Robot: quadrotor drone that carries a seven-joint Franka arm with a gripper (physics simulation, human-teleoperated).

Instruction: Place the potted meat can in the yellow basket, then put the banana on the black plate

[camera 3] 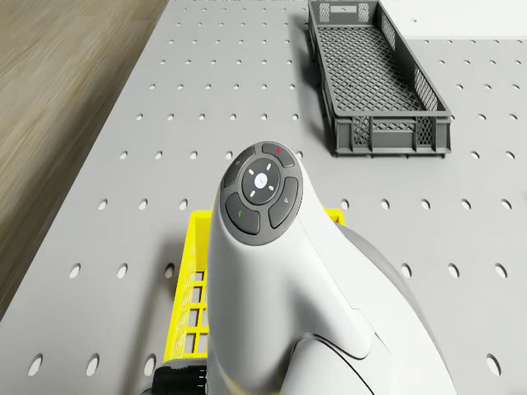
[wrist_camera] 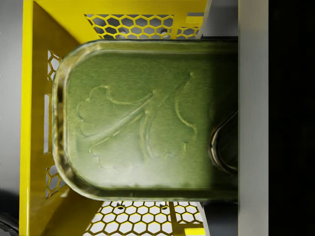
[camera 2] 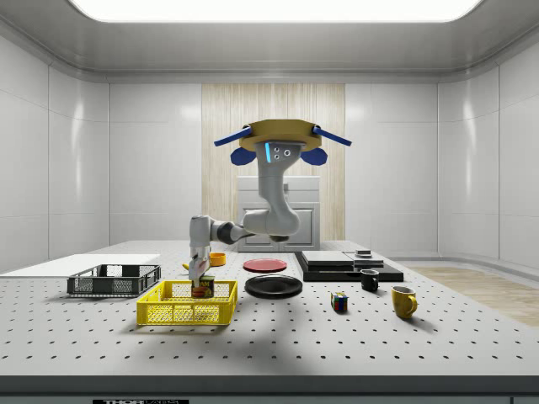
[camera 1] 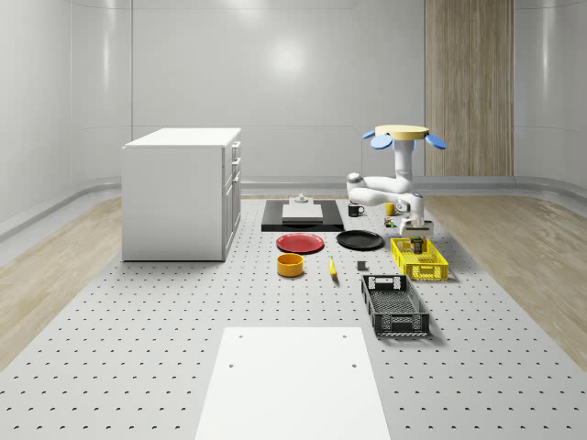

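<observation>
Filling my wrist camera, the can (wrist_camera: pixel 147 118) is sitting clamped in my gripper (camera 2: pixel 200 283), its embossed top facing me and the basket (wrist_camera: pixel 34 64) walls around it. I am hovering beside the plate (camera 1: pixel 359 240) with my arm reaching down into the basket, keeping the can low so it drops short. Meanwhile the banana (camera 1: pixel 332 267) is waiting on the table, apart from the plate.

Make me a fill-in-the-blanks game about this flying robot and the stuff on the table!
1. The gripper lowers the potted meat can into the ____ basket.
2. The banana lies beside the ____ bowl.
3. The drone hovers ____ the table.

Missing words: yellow; orange; above
</observation>
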